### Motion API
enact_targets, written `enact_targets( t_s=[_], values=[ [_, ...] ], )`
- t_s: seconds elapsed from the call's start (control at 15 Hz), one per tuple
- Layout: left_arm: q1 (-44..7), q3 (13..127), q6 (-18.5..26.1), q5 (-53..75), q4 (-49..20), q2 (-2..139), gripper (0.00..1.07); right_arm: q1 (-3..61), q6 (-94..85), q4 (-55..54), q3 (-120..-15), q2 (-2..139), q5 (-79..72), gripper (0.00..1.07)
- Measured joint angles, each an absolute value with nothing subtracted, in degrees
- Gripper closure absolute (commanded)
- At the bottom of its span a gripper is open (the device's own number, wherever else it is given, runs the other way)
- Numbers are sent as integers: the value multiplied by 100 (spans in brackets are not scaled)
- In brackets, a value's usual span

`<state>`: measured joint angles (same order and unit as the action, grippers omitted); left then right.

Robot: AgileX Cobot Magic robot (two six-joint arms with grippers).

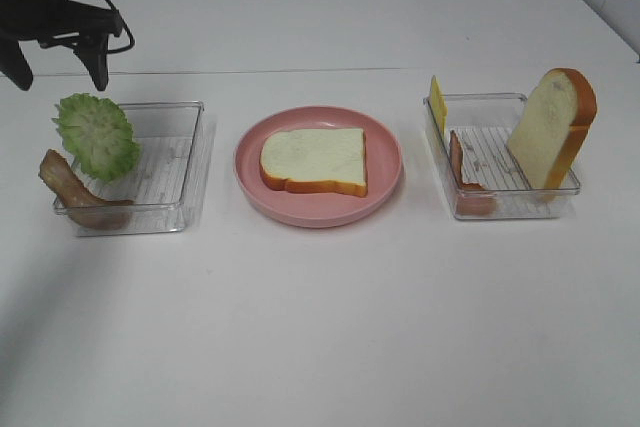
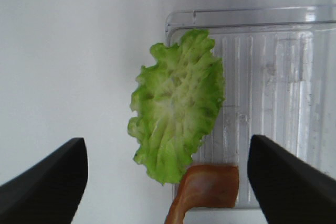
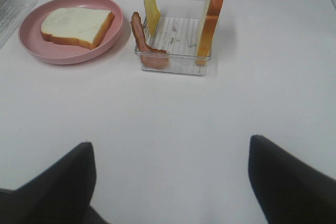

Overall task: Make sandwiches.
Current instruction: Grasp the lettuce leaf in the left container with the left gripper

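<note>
Sandwiches are barely getting going: one bread slice [image 1: 313,160] lying on the plate [image 1: 247,162], left tool [image 2: 168,182] and right tool [image 3: 170,182] both gaping empty.

Bare table [image 1: 320,327] runs wide in front of the plate [image 1: 385,192] and both trays, with gaps between them. Lettuce [image 1: 95,135] and bacon [image 1: 70,187] lean over the outer rim of the left tray [image 1: 165,162]. In the right tray [image 1: 490,159], upright bread [image 1: 550,127], cheese [image 1: 437,104] and second bacon [image 1: 457,159] hug the walls, its middle open.

High overview, left wrist close above lettuce [image 2: 176,103]
</note>
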<state>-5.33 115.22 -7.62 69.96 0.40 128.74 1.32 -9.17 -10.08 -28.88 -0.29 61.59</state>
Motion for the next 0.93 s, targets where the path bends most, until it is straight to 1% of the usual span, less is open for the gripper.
enact_targets(
  t_s=[0.27, 0.6, 0.8, 0.87, 0.93],
  values=[
    [-533, 11522, -762, 6927, 57, 13253, 28, 132, -917, -1008, -2888, -29, 6159, 31],
    [-533, 11522, -871, 6612, 34, 13361, 42, 132, -917, -1008, -2888, -29, 6159, 31],
    [-533, 11522, -882, 6566, 34, 13413, 44, 132, -917, -1008, -2888, -29, 6159, 31],
    [-533, 11522, -888, 6560, 0, 13453, 61, 132, -917, -1008, -2888, -29, 6159, 31],
    [-533, 11522, -888, 6560, 0, 13453, 73, 132, -917, -1008, -2888, -29, 6159, 31]
  ],
)
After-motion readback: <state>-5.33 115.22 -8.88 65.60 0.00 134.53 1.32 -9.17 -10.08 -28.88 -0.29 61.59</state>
